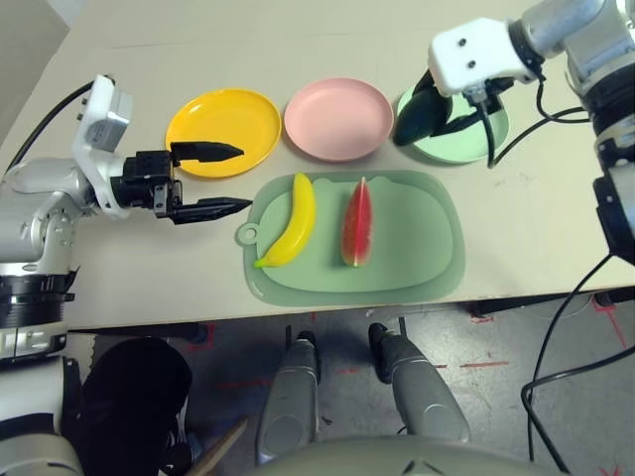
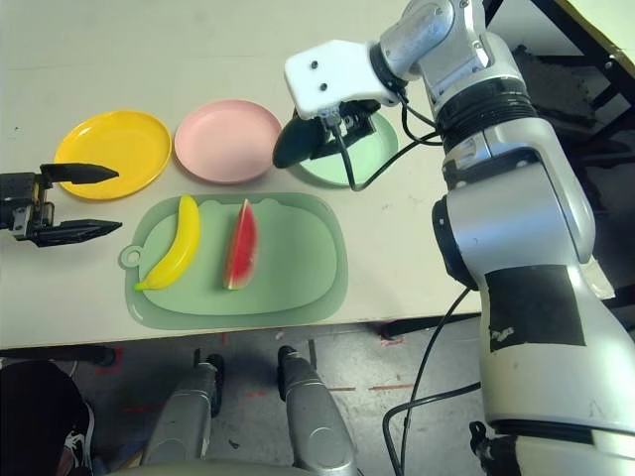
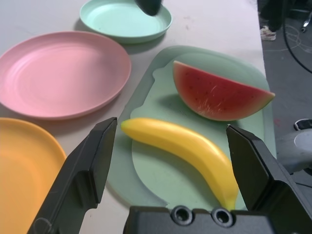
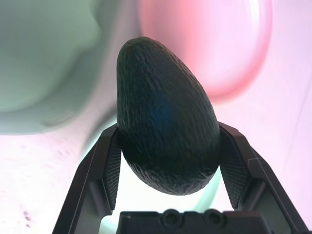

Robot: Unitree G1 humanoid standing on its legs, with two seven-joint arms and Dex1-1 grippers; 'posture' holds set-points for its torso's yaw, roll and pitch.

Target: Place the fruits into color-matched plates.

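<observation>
Dark green and wrinkled, the toy avocado point(image 4: 168, 117) is held between the two black fingers of our right end effector point(image 4: 169, 161), one finger pressed to each side. We have it up over the mint green plate point(image 1: 474, 139), toward that plate's left side, with the pink plate close by. Our left end effector point(image 1: 226, 180) is spread wide and holds nothing; its two fingers stand apart just in front of the yellow plate point(image 1: 224, 133), to the left of the cutting mat point(image 1: 417, 290).

Outward from there, we see the three round plates set in a row on the table point(image 1: 129, 268): yellow on the left, the pink plate point(image 1: 338, 119) in the middle, mint green on the right. The yellow and pink ones have no fruit on them.

Nearer to us than the plates lies the pale green cutting mat, with rounded corners and a small ring-shaped loop at its left edge. On it rest the other two fruits. The curved yellow banana point(image 1: 297, 223) lies on the left part, its greenish tip toward our body. The red watermelon wedge point(image 1: 357, 225) lies beside it, near the middle, apart from the banana, its green-edged rind showing.

Beyond the table's near edge we look down on a grey floor point(image 1: 347, 382) marked with strips of red tape, and black cables hang at our right.
</observation>
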